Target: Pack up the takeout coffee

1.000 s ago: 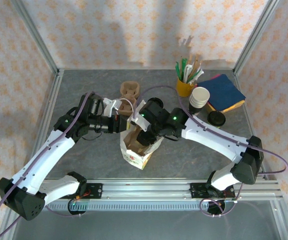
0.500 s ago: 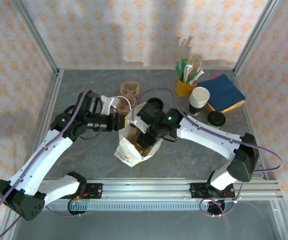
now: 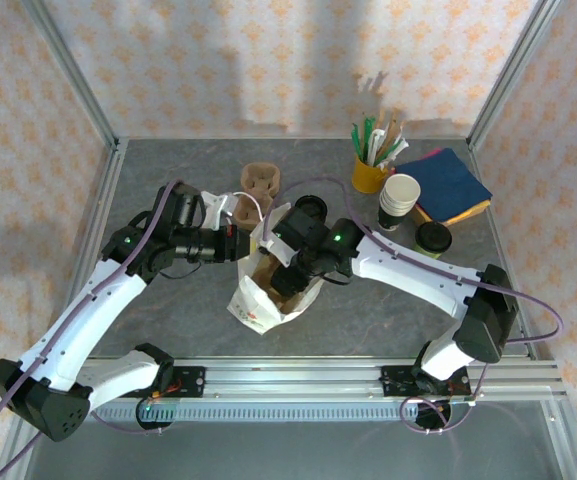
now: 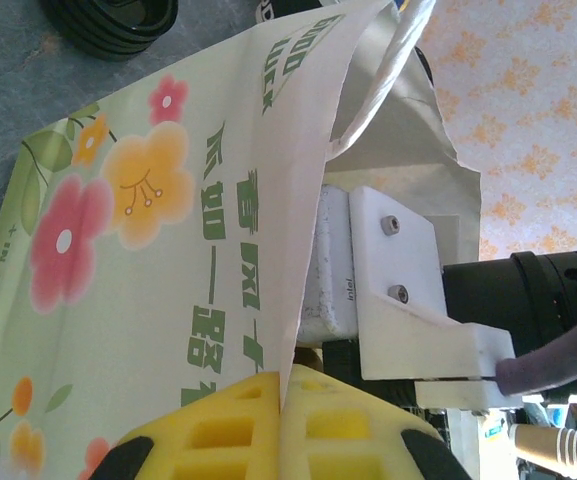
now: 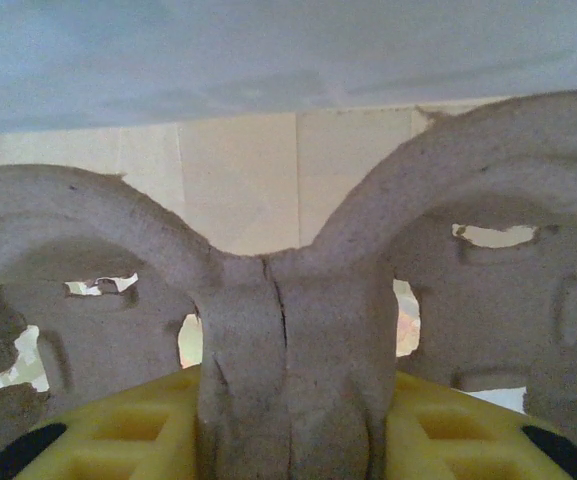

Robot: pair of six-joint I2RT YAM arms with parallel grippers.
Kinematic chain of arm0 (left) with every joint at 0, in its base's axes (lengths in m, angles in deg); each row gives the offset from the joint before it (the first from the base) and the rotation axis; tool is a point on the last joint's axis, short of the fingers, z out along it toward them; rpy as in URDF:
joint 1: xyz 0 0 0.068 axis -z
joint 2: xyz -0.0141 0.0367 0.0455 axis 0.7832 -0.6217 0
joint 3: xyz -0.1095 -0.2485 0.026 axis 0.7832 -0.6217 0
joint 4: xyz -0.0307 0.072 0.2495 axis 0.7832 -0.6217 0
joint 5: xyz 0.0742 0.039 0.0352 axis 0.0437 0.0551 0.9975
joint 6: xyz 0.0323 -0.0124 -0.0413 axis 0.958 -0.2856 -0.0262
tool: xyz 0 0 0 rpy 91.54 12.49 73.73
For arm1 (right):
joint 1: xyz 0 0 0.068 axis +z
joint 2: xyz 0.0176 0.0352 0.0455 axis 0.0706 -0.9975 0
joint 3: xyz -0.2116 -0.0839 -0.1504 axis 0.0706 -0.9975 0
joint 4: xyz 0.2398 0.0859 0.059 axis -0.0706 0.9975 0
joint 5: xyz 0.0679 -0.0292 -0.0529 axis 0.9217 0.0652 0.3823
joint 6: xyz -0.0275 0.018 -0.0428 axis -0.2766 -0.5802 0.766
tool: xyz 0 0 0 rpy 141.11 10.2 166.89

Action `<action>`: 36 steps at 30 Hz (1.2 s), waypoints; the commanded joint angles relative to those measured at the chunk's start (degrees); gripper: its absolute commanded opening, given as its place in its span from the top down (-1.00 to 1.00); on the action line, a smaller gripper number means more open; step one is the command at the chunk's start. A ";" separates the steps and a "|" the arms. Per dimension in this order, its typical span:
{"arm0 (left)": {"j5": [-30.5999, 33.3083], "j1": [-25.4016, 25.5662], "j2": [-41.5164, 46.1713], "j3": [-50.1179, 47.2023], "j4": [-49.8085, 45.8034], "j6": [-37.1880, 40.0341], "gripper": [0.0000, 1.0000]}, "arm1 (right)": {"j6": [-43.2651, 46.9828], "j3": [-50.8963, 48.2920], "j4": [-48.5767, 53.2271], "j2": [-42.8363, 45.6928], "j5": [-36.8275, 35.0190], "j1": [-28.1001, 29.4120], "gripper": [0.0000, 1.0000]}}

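Against a second earlier, the paper bag (image 3: 264, 300) had swung its bottom toward the left edge of the table (image 3: 198, 320), and the right arm had followed it leftward; over the last half second almost nothing shifted. The left gripper (image 4: 283, 415) was clamped shut on the bag's upper rim at the bag's left side, near the table's middle, with the flowered sheet pinched between its yellow fingers (image 4: 208, 440). The right gripper (image 5: 288, 445) reached down into the bag's mouth. Its jaws were partly apart and closed on the central ridge of a pulp cup carrier (image 5: 288, 330), which stood between the two yellow pads (image 5: 118, 445) inside the bag. A second carrier (image 3: 260, 181) lay toward the table's far edge, behind the bag. The takeout coffee (image 3: 433, 237) stood well apart from both grippers near the right edge, black lid up, just beside the stack of white cups (image 3: 399, 197) and in front of the blue napkins (image 3: 451, 182).
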 commanded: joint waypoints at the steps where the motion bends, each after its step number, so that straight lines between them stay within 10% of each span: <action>1: 1.87 -0.29 0.59 -1.01 2.76 -1.49 1.00 | 0.29 -1.32 -3.39 -0.85 0.02 0.54 0.21; 36: 2.55 -1.33 1.36 -1.84 2.77 -3.38 1.00 | -11.72 4.11 -8.24 8.43 0.37 0.51 -0.48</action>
